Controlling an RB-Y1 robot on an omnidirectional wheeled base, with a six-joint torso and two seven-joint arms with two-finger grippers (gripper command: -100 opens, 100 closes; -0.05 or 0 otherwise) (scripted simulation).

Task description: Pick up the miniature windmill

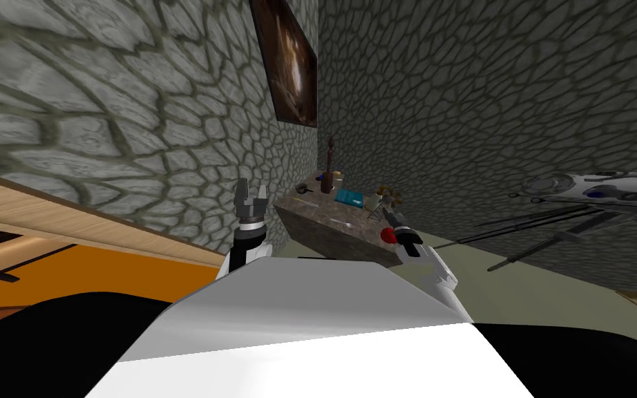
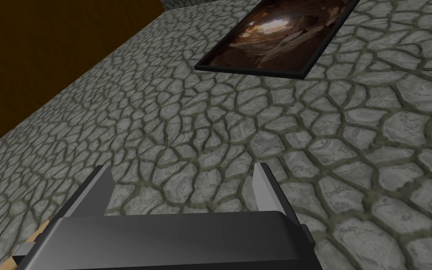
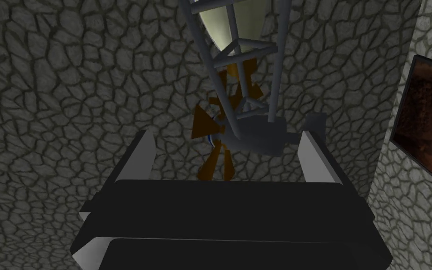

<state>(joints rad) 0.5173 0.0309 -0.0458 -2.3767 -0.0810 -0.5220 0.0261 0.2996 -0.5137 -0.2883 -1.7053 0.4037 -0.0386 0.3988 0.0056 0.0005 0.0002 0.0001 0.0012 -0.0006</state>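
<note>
Looking along our right gripper (image 3: 228, 140), we find its two fingers (image 3: 141, 157) spread wide apart and clamped on nothing. The miniature windmill (image 3: 256, 136) sits beyond the gap between them. Its grey hub block lies ahead of the fingertips, nearer one finger than the other. A sliver of stone wall (image 3: 70, 93) shows on either side of the hub, so neither finger presses it. The orange-brown blades (image 3: 204, 123) fan out beside the hub, toward the farther finger, and the grey lattice tower (image 3: 238, 51) runs straight away from the fingertips.

From the head, this gripper is at one end of a small stone-topped table (image 1: 324, 233), and the windmill stands on that end, right at the fingers. Farther along the table from the gripper lies a teal book (image 1: 349, 197), and beyond it stands a tall brown figure (image 1: 327, 176).

Our left gripper (image 2: 182, 185) is held up well apart from the right one, off the table's other end, its fingers likewise parted with nothing between them.
</note>
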